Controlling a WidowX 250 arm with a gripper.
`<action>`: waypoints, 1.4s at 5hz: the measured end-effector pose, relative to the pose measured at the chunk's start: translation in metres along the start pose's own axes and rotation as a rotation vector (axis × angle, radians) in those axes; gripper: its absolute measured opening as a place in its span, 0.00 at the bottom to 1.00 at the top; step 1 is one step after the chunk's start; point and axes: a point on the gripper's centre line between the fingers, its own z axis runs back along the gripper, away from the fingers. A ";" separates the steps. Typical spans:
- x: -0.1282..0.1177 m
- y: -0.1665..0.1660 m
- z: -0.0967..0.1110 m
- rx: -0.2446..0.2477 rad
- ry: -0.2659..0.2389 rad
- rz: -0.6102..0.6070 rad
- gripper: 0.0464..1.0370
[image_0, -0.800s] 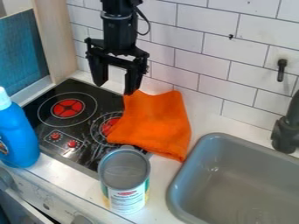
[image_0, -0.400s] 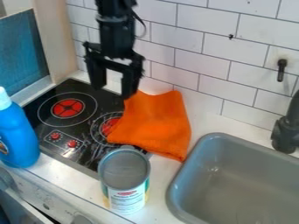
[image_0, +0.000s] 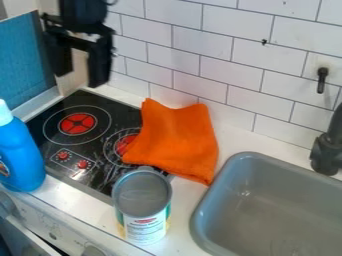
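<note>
Orange cloth (image_0: 179, 141) draped across the right part of the stove (image_0: 125, 116) and onto the counter (image_0: 188, 201), its lower corner near the sink (image_0: 234, 186). Flat for the most part, probably from its own softness and weight, with loose, uneven edges suggesting a casual lay rather than a careful fold. Beneath it, out of sight: part of the right burner (image_0: 123, 144) and a stretch of the stove's edge.

Up and to the left of the cloth, well clear of it: the gripper (image_0: 81, 79), spread open and empty, pointing down above the back of the stove. Nothing pinched, nothing touched.

In front of the cloth, upright on its flat base: a can (image_0: 142, 212), label outward. Hard to tell from the dull grey top: lid or bare interior. Likewise uncertain: contact between can and cloth.

At the far left, a blue bottle (image_0: 21, 156), standing on its broad base, probably for steadiness, its left side cut off. Also cropped: the arm at the top, the tap (image_0: 325, 155) and sink at the right.
</note>
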 end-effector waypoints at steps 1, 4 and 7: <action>-0.023 0.022 0.015 0.032 0.006 -0.004 0.96; -0.059 0.058 0.004 0.078 -0.005 0.020 0.96; -0.060 0.053 -0.028 0.081 -0.031 -0.067 0.96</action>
